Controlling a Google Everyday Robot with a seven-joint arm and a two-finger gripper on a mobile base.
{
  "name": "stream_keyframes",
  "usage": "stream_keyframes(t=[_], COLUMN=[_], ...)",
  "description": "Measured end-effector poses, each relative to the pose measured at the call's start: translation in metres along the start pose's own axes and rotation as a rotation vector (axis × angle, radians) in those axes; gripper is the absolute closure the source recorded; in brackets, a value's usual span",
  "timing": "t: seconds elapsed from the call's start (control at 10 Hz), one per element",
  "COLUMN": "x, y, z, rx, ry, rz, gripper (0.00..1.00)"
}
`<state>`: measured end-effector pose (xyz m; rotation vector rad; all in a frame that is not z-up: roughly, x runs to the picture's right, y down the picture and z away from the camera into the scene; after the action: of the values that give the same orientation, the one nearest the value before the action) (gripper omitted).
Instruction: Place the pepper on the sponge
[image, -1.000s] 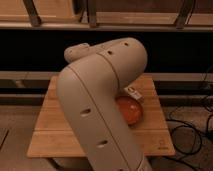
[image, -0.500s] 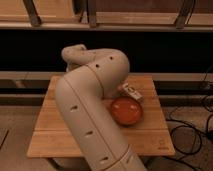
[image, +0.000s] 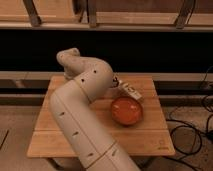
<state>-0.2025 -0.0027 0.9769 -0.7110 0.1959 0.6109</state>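
- Two of the job's things, the pepper and the sponge, are out of my sight from where I stand. Neither shows on the uncovered parts of the table (image: 150, 137), so I cannot say whether the pepper lies on the sponge or apart from it.
- One big white arm (image: 80, 120) accounts for that. It rises from the near edge, bends over the far part of the table and folds back toward the left, covering much of the left half of the top.
- Its gripper is hidden behind or beneath that fold, somewhere over the far left of the table as best I can judge. It is closed, but I cannot tell whether it is closed on the pepper or on nothing.
- An orange bowl (image: 127, 111) sits right of the middle, apart from the arm. It is not where the pepper is meant to go, which may be why the arm reaches elsewhere.
- A small pale oblong thing (image: 129, 91) lies just behind the bowl, near the arm's elbow. I cannot name it.
- My reading of the posture is that an arm folded over one spot with its jaws together fits two stages. It could be bringing the pepper toward the sponge, or it could have its hand closed on nothing with the pepper already set down.
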Motion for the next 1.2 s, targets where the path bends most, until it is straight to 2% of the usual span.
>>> stream_keyframes(t=[0.2,1.2], x=[-0.0024,-0.0031], y=[-0.0007,-0.0005], z=[0.0019,0.0039], rx=[-0.006,-0.01], ry=[0.012,0.018], rz=[-0.003,-0.011], gripper=[0.93,0.93])
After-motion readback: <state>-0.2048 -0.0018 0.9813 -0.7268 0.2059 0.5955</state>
